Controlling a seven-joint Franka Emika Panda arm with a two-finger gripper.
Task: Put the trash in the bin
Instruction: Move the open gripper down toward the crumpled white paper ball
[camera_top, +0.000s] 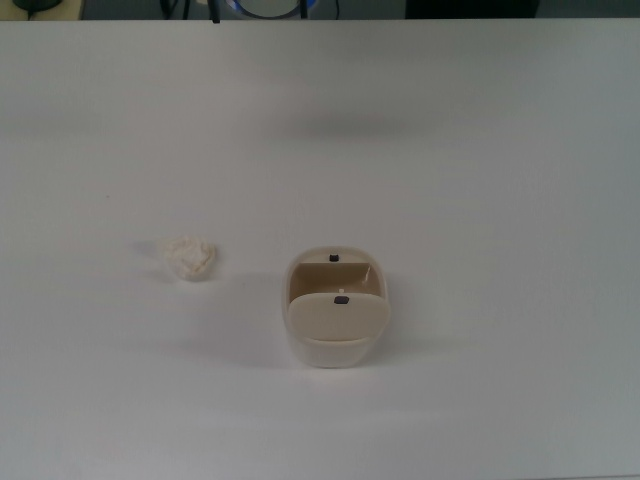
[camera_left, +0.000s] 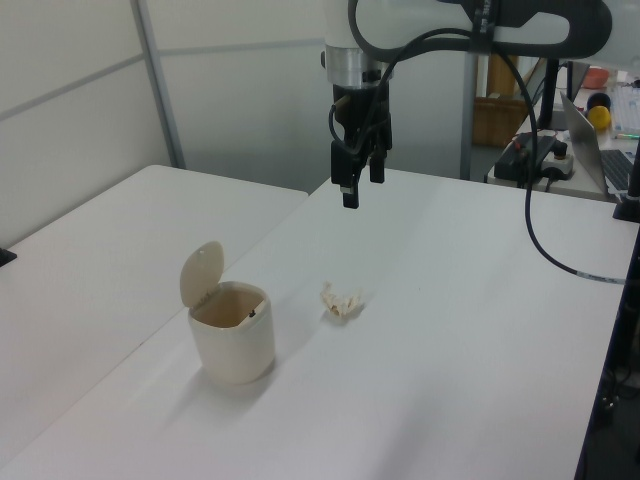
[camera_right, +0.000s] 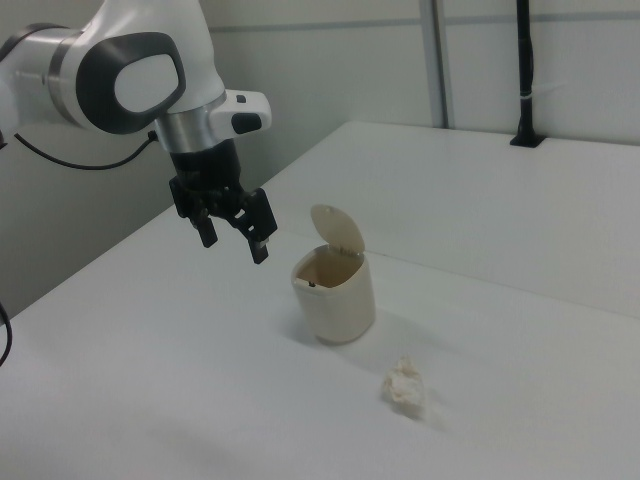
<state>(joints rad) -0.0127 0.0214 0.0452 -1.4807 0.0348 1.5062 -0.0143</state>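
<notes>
Nothing done yet: trash sits on the bench near the bin, lid up, while the pincer hangs open and empty above; pick and drop both remain.

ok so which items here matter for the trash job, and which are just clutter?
Job:
- trash, lying on the table
- bin, lid up
- pincer, open, empty, above the table

Clutter:
- laptop and yellow ball, off at the left view's right edge
- table itself, only the surface
</notes>
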